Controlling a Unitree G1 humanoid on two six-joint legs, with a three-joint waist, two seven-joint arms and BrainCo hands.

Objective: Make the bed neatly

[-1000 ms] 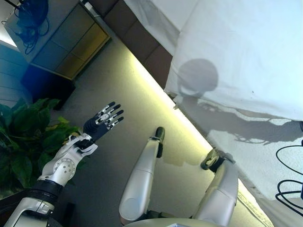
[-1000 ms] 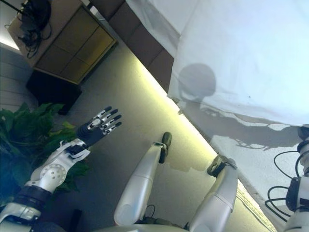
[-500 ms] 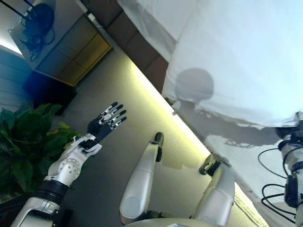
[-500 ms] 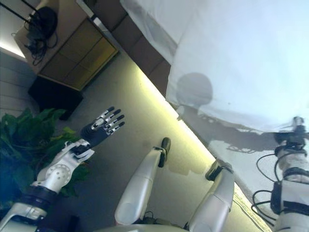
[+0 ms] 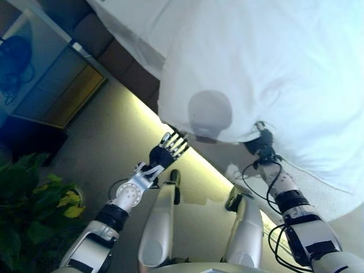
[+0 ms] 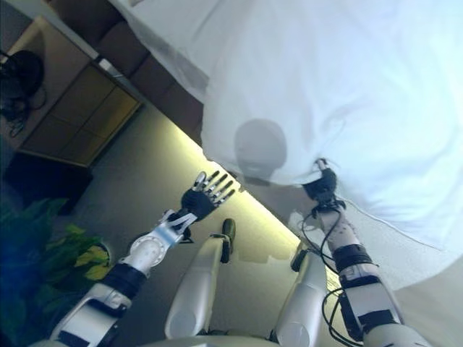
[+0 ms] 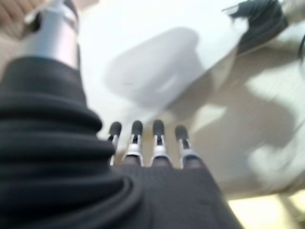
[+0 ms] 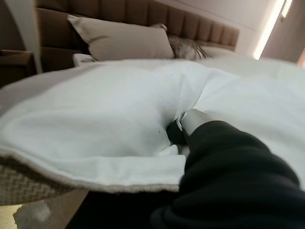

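Observation:
A white duvet (image 5: 273, 62) covers the bed and hangs over its near side. My left hand (image 5: 167, 150) is open, with straight fingers (image 7: 157, 138) just below the duvet's hanging corner (image 7: 157, 57) and apart from it. At the duvet's lower edge, my right hand (image 5: 260, 141) has its thumb (image 8: 189, 119) pressed into a bunched fold of the white cloth (image 8: 119, 109). Creases run out from that spot. The other fingers of the right hand are hidden under the cloth.
A beige pillow (image 8: 119, 43) leans on the brown padded headboard (image 8: 143, 14). The brown bed base (image 5: 116, 57) has a light strip (image 5: 210, 168) along the floor. A wooden nightstand (image 5: 54, 85) and a green plant (image 5: 28, 216) stand to the left.
The camera has swung toward the bed. My left hand has moved close to the duvet's corner. My right hand has come into view and closed on the duvet's edge.

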